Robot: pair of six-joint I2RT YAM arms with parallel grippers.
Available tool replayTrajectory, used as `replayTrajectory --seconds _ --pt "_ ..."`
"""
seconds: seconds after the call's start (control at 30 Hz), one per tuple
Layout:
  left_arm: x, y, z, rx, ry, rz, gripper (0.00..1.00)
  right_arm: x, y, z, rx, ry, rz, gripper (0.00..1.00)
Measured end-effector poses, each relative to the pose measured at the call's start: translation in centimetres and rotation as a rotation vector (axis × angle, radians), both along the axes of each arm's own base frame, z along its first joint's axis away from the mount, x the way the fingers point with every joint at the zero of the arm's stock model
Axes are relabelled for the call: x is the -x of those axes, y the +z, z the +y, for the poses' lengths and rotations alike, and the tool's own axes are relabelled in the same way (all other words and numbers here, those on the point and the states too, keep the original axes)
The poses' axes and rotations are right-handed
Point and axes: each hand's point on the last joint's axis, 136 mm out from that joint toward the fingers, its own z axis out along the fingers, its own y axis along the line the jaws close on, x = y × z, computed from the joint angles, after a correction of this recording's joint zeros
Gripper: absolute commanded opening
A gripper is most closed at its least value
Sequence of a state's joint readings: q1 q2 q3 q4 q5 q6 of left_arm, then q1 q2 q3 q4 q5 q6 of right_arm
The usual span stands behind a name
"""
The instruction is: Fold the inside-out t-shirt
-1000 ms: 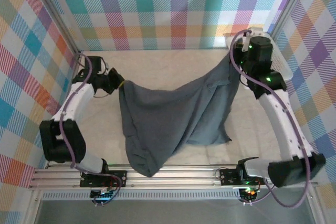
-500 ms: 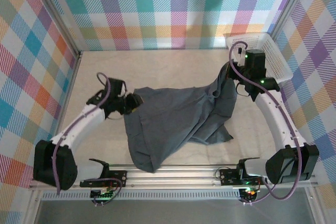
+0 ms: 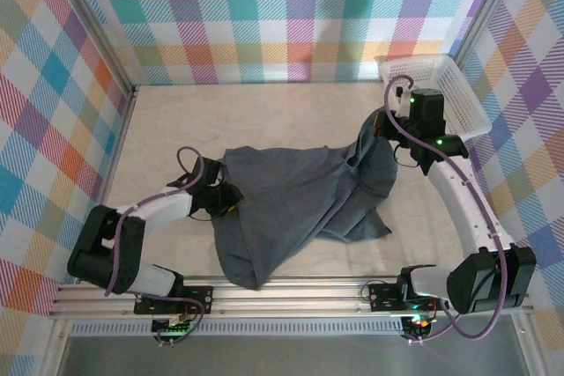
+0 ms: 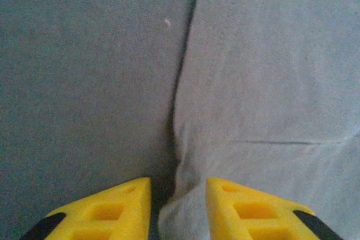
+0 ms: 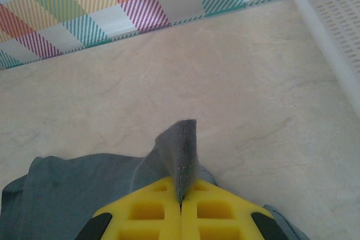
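Right claw [image 5: 180, 202] clenched on a raised tip of the inside-out t-shirt [image 3: 300, 191], holding its far-right corner up off the bench [image 3: 264, 112]. Left claw [image 4: 179, 198] is closing on a fold at the shirt's left edge, low to the surface. Rest of the dark grey shirt lies crumpled across bench centre, one tail trailing twd the near rail [image 3: 291, 292]. White mesh basket [image 3: 458, 85] sits far right, behind the right arm, w/ checked walls [image 3: 264, 15] around.
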State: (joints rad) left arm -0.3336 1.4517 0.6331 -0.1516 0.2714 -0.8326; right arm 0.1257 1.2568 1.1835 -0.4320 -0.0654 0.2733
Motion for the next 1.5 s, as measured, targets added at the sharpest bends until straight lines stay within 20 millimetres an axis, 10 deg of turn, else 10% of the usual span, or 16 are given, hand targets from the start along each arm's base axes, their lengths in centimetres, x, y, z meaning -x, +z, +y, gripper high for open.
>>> replayTrajectory --seconds 0.8,1.0,1.17,1.3,1.4,1.5 --pt "-2.5 0.2 -0.2 -0.037 -0.012 -0.045 0.29 0.4 1.0 0.1 -0.004 0.009 -0.026 0.00" --pt "-2.5 -0.1 -0.2 -0.038 -0.006 -0.039 0.00 0.4 1.0 0.1 -0.004 0.009 -0.026 0.00" --pt "-2.9 1.3 0.0 -0.026 0.011 -0.050 0.00 0.5 1.4 0.0 -0.010 0.003 -0.024 0.00" --pt "-7.8 12.9 1.3 0.022 0.056 -0.240 0.00 -0.1 8.4 -0.5 -0.020 -0.038 -0.151 0.00" --pt "-11.7 30.3 3.5 0.026 0.092 -0.586 0.00 -0.4 19.3 -2.1 0.009 -0.116 -0.401 0.00" --pt "-8.6 48.1 6.3 0.011 0.141 -0.989 0.00 2.9 30.3 -4.1 0.011 -0.203 -0.716 0.00"
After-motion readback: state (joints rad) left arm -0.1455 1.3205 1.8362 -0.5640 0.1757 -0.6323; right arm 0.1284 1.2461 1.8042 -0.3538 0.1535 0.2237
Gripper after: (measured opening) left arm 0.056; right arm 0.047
